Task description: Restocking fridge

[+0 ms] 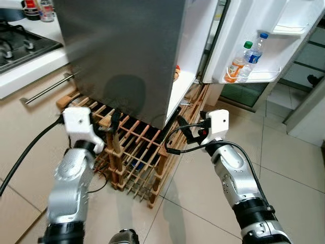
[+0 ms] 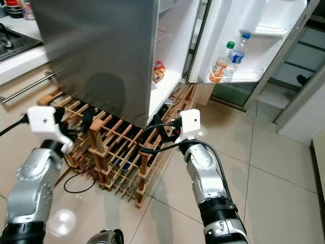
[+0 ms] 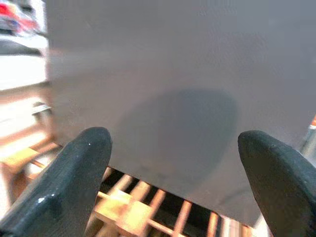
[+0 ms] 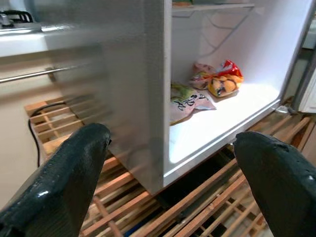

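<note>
Kitchen, tiled floor (image 1: 284, 168); stove (image 1: 20, 46) on counter at left. Grey fridge (image 1: 127, 56) stands on wooden rack (image 1: 137, 152), door (image 1: 254, 30) swung open to right. Two bottles (image 1: 246, 61) upright in door shelf. Food bags (image 4: 212, 84) lie on lowest inner shelf. Left gripper (image 1: 114, 124) spread, empty, near fridge's grey side above rack. Right gripper (image 2: 161, 131) spread, empty, near fridge's bottom front corner, facing open compartment.

Open right tool (image 4: 168, 177) faces fridge (image 4: 143, 74) w/ food bags (image 4: 207, 89).
</note>
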